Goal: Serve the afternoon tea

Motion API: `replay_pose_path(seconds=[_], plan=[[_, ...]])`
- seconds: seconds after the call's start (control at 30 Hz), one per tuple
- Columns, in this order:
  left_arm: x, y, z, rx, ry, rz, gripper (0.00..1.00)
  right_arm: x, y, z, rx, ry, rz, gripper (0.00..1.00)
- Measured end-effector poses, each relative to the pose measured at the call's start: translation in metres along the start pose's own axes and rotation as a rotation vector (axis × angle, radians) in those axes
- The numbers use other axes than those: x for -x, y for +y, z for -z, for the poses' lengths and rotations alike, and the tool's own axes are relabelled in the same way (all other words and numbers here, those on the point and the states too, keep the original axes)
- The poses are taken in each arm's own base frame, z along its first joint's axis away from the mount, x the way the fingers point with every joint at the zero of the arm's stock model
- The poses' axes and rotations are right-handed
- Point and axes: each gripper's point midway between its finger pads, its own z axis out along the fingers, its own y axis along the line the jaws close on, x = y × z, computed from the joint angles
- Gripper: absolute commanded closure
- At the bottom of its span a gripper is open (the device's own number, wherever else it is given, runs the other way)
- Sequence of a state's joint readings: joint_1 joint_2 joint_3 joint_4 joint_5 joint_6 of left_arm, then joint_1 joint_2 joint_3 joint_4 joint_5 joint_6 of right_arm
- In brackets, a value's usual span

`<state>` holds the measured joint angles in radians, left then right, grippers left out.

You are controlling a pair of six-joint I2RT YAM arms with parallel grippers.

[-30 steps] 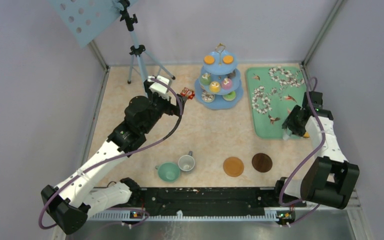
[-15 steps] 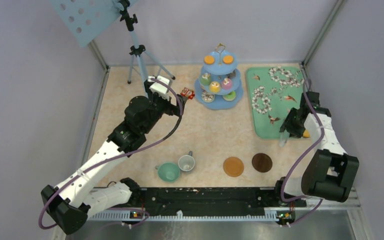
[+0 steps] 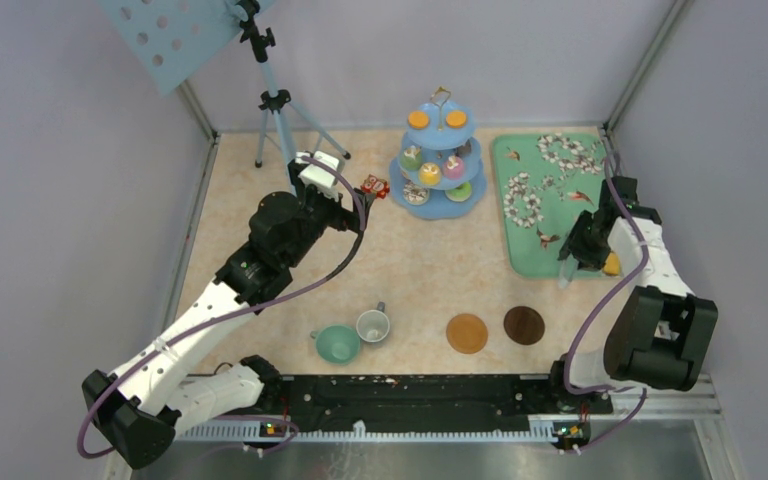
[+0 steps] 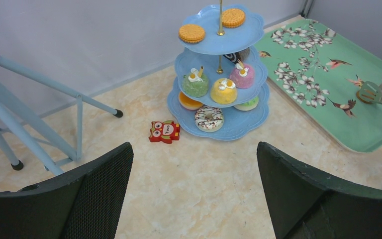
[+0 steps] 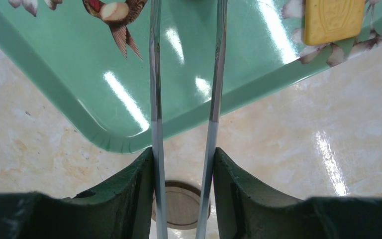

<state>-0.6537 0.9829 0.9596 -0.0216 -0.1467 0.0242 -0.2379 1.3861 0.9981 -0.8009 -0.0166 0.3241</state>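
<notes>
The light-blue three-tier stand (image 3: 397,194) stands at the back centre, with orange biscuits (image 3: 419,119) on top and cupcakes and donuts (image 4: 209,118) below; it also shows in the left wrist view (image 4: 238,132). The teal cup (image 3: 338,343) and grey-white cup (image 3: 372,324) sit near the front. Two brown coasters (image 3: 467,333) (image 3: 524,325) lie to their right. My left gripper (image 3: 356,194) (image 4: 194,149) is open and empty, left of the stand. My right gripper (image 3: 582,248) (image 5: 184,154) is shut on metal tongs (image 5: 155,99) over the tray's near edge. One coaster (image 5: 181,205) shows below it.
The green floral tray (image 3: 532,250) (image 5: 79,74) lies at the right with a yellow biscuit (image 3: 612,266) (image 5: 333,20) on it. A red owl toy (image 3: 373,185) (image 4: 164,131) lies beside the stand. A tripod (image 3: 275,110) stands at the back left. Walls close in on three sides.
My right gripper, with the tongs in it, has shifted slightly away from the front, toward the tray. The left arm has not moved.
</notes>
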Motion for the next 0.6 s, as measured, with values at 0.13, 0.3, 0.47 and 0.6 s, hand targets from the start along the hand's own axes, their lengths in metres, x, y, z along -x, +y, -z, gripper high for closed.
replay_pose_path(seconds=[0.13,0.3,0.47,0.6], plan=[[0.0,0.0,0.0,0.0,0.0,0.0,0.01,0.0,0.0,0.0,0.001,-0.001,0.002,0.58],[0.0,0.0,0.0,0.0,0.0,0.0,0.01,0.008,0.003,0.002,0.007,-0.007,0.006,0.56],[0.0,0.0,0.0,0.0,0.0,0.0,0.01,0.011,0.004,0.002,0.008,-0.009,0.009,0.55],[0.0,0.0,0.0,0.0,0.0,0.002,0.01,0.01,0.004,0.0,0.004,0.0,0.01,0.54]])
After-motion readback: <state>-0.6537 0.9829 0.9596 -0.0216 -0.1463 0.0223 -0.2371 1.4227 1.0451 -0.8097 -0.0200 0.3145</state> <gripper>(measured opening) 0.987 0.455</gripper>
